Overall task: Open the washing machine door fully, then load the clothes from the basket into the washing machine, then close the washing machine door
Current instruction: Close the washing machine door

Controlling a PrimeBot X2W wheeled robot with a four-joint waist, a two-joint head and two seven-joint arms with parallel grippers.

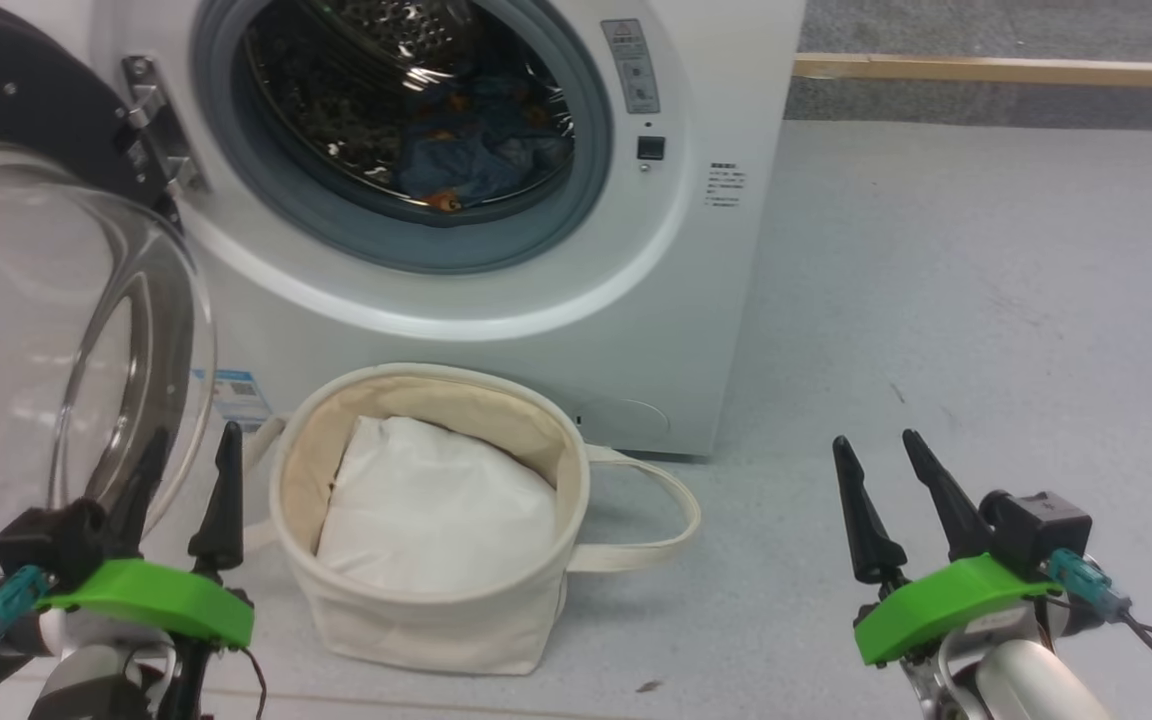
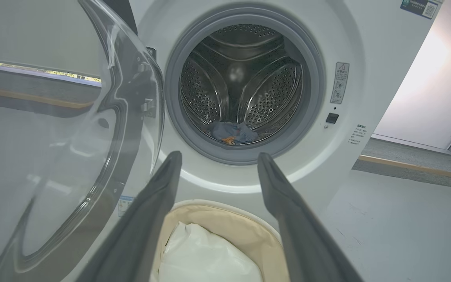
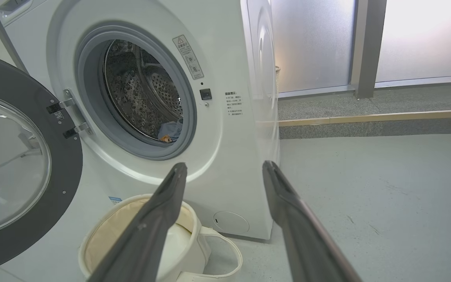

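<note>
Head view: left gripper [image 1: 193, 437], right gripper [image 1: 876, 441] spread, empty, bottom corners; clothes [image 1: 481, 155] in washing machine [image 1: 696, 300], so open door [image 1: 56, 330] needs closing.

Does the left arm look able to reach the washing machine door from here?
Probably yes. The left gripper, jaws open, sits right beside the glass bowl of the washing machine door with nothing between them. The basket stands off to its right, out of the way.
</note>
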